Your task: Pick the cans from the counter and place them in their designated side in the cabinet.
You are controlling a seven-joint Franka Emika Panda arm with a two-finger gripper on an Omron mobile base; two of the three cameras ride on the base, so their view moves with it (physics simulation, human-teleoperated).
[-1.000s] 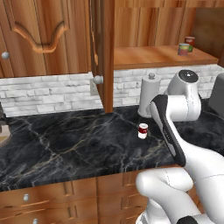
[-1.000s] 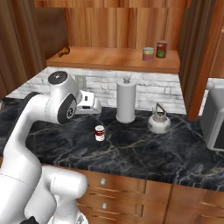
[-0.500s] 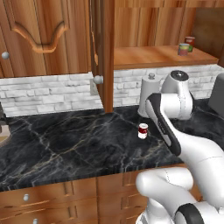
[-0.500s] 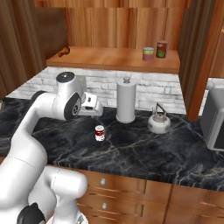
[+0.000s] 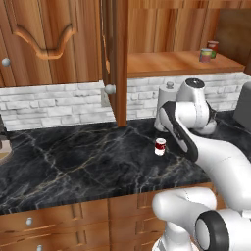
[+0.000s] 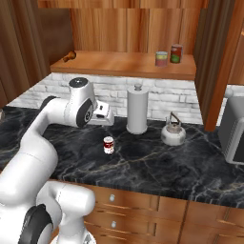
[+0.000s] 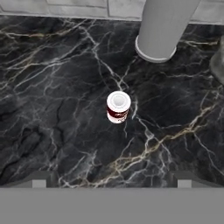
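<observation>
A small red-and-white can (image 5: 160, 146) (image 6: 108, 144) (image 7: 118, 106) stands upright on the black marble counter (image 5: 73, 162) (image 6: 157, 164). My gripper (image 6: 105, 119) (image 7: 111, 180) hangs above and just behind it, pointing down, open, with nothing between its widely spread fingertips (image 7: 39, 180). The second can (image 5: 206, 55) (image 6: 161, 58), grey-green on top with a yellow middle, stands on the right part of the plank shelf of the open wooden cabinet (image 5: 181, 63) (image 6: 124, 64).
A red can with a green lower part stands beside the shelf can. A paper-towel roll (image 6: 137, 109) (image 7: 164, 28) and a kettle (image 6: 173, 133) stand behind and to the right of the counter can. The open cabinet door (image 5: 117, 59) with its knob (image 5: 110, 89) juts out.
The arm has shifted slightly, bringing the hand a little closer over the red-and-white can. The can has not moved and the gripper stays open.
</observation>
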